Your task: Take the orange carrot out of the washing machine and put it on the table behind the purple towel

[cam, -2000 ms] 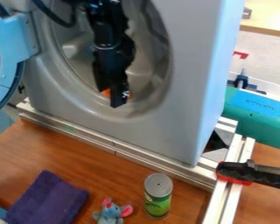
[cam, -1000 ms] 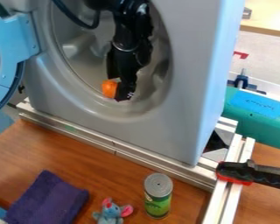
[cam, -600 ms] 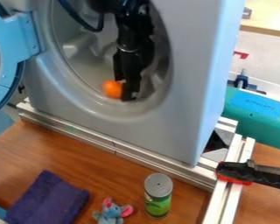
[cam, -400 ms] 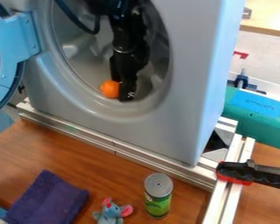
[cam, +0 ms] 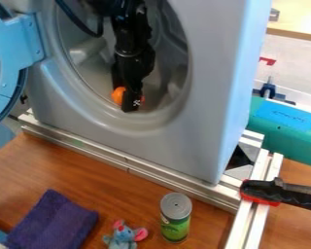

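Jaws of a black gripper pointed downward at the lower part of a grey washer's round opening, beside an orange object. From where I stood I could not tell whether they were wide or narrow, or whether they held the object. The object sat low in the opening, partly hidden behind the jaws, with orange showing on both sides of them. The black arm came down from the top edge, and a dark cable curved beside it on the left.

At the far left, the washer's round, light blue door stood open on its hinge. Along the washer's foot ran silvery metal rails, and more rails met them at the right, where a black and red clamp lay across them.

In front was a brown wooden worktop. Near its front edge, from left to right, lay a purple towel, then a small blue-grey toy mouse with pink ears, then an upright green can with a grey top. The mouse was nearer the can than the towel. Behind the rails, at the right, was a green case with a strip of blue tape bearing handwriting.
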`<state>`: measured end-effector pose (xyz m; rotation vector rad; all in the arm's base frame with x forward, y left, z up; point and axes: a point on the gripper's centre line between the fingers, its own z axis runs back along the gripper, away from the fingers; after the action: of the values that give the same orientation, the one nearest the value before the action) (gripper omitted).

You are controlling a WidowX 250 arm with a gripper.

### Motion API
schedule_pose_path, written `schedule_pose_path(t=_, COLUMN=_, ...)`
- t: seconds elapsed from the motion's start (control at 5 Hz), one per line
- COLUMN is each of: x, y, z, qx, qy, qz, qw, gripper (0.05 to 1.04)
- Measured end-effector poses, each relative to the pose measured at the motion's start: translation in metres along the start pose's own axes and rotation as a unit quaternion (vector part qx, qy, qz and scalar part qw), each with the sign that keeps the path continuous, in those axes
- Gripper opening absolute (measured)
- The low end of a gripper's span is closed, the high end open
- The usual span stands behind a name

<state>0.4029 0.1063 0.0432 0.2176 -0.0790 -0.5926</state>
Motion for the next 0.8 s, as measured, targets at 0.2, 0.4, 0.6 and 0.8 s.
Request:
schedule_pose_path(t=0.2, x=-0.002, y=-0.005, z=-0.003, qx=-0.003, qy=-0.005, qz=0.016, qw=0.9999, gripper=0.705)
schedule_pose_path(t=0.4, x=-0.006, y=-0.018, z=0.002, qx=-0.019, qy=-0.028, qz=0.040, qw=0.9986, gripper=0.671)
schedule_pose_path(t=0.6, x=-0.025, y=-0.031, z=0.000, qx=-0.042, qy=-0.029, qz=0.079, qw=0.9956, gripper=0.671)
schedule_pose_path(t=0.8, x=-0.084, y=-0.015, z=0.022, qx=-0.052, qy=-0.037, qz=0.182, qw=0.9812, gripper=0.671)
